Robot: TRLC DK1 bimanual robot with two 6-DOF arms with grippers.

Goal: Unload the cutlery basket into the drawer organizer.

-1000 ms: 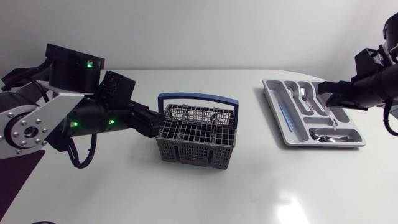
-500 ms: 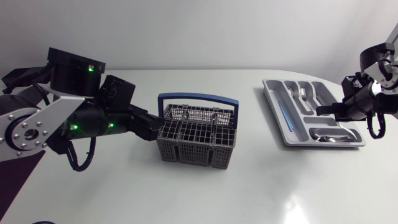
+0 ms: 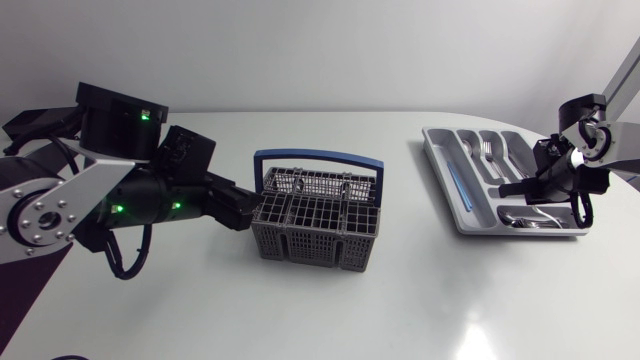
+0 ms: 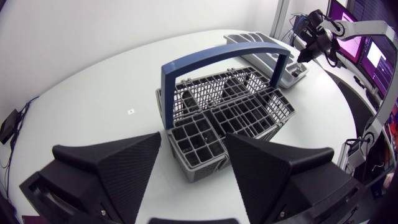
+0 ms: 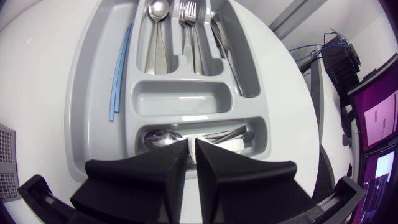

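Grey plastic cutlery basket sits midway between the table's left and right edges. Its near end is just ahead of your left claw, whose fingers stand wide apart. Your right claw is closed on a pale utensil, hanging over the drawer organizer by the right edge, above its spoons.

A robotics lab: a white desk carries a basket and an organizer, set between a left arm, dotted with green lights, and a right arm.
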